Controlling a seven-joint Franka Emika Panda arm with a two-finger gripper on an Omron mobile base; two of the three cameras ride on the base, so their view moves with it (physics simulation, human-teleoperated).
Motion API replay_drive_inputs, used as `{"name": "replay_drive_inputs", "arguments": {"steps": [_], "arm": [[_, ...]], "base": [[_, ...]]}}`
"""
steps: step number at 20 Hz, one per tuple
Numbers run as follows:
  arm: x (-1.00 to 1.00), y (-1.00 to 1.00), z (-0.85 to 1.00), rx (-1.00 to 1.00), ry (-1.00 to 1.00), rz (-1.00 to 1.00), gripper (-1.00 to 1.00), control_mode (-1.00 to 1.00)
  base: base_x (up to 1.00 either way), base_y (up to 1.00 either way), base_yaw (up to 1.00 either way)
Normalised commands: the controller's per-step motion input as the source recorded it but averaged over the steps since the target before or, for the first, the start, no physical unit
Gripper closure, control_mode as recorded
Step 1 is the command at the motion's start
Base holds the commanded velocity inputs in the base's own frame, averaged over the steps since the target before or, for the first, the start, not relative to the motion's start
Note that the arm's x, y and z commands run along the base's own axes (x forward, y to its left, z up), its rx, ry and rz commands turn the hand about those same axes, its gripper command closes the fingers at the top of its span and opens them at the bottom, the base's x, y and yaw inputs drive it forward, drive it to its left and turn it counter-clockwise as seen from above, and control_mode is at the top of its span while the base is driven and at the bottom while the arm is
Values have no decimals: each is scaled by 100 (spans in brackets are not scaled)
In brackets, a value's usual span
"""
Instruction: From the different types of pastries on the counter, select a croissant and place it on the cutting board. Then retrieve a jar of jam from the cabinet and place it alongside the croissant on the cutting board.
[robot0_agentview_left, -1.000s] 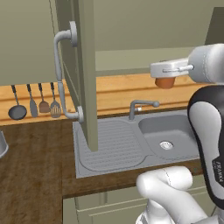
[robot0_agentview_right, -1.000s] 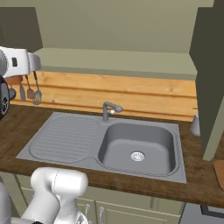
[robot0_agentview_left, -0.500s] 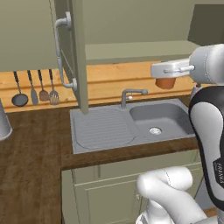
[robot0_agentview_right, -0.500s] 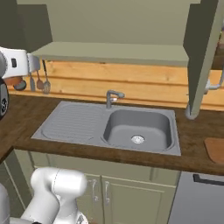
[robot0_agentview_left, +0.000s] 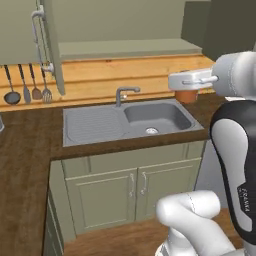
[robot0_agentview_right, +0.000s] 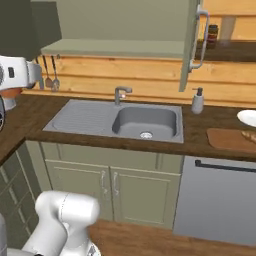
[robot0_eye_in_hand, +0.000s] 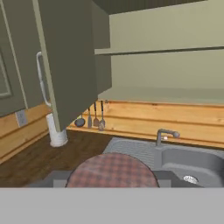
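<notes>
the gripper (robot0_agentview_left: 187, 86) hangs in the air above the right end of the sink, its jaws closed tight on a jar of jam (robot0_agentview_left: 186, 95) that shows as an orange-brown body under the white hand in the left base view. in the hand view the jar's red-and-white checked lid (robot0_eye_in_hand: 112, 171) sits right at the bottom, between the fingers, with the counter spread out beyond it. below and ahead lies the grey sink (robot0_agentview_right: 120, 120), a ribbed drainboard on its left and a basin with a round drain on its right, set into a dark wooden counter (robot0_agentview_right: 210, 117) over pale green cupboard doors. a grey faucet (robot0_agentview_right: 121, 93) stands at the back edge of the sink. to the right of the sink in the right base view a soap dispenser (robot0_agentview_right: 198, 101) stands on the counter, and further right a brown cutting board (robot0_agentview_right: 230, 139) lies flat with the croissant (robot0_agentview_right: 249, 135) on its far right part, cut off by the picture's edge. a white plate (robot0_agentview_right: 247, 117) sits just behind the board. against the wooden back wall a row of kitchen utensils (robot0_agentview_left: 27, 89) hangs to the left of the sink. above them an open cabinet door (robot0_agentview_left: 50, 45) with a long grey handle swings out, and a white cylinder (robot0_eye_in_hand: 56, 131) stands on the counter beneath it in the hand view.
</notes>
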Motion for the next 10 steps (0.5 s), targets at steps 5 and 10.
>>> {"name": "replay_drive_inputs", "arguments": {"steps": [5, 10], "arm": [[0, 0, 0, 0, 0, 0, 100, 100], [0, 0, 0, 0, 0, 0, 100, 100]], "base": [[-88, -95, 0], [-100, -58, 0]]}}
